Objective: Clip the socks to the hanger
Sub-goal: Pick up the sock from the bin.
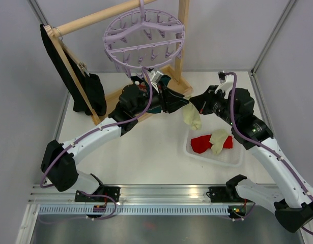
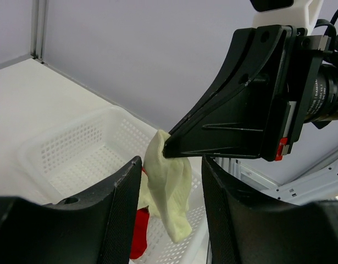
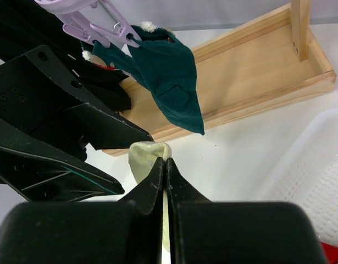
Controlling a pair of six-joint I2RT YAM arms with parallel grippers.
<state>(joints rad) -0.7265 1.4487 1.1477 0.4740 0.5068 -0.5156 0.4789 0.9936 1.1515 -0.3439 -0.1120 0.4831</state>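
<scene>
My right gripper (image 3: pixel 166 160) is shut on the top edge of a pale yellow sock (image 2: pixel 170 187), which hangs from its tips (image 2: pixel 167 147) above the white basket (image 1: pixel 232 157). Around that sock my left gripper (image 2: pixel 170 162) stands open, one finger on each side and apart from the fabric. In the top view the two grippers meet below the lavender hanger (image 1: pixel 141 38). A dark teal sock (image 3: pixel 169 77) hangs from one of the hanger's clips (image 3: pixel 103 30). A red sock (image 1: pixel 199 144) and a cream sock (image 1: pixel 219 141) lie in the basket.
The wooden rack (image 1: pixel 90 20) carries the hanger, and its base (image 3: pixel 251 82) lies just behind the grippers. A long black cloth (image 1: pixel 77 81) hangs at the rack's left end. Grey walls close in the back and both sides.
</scene>
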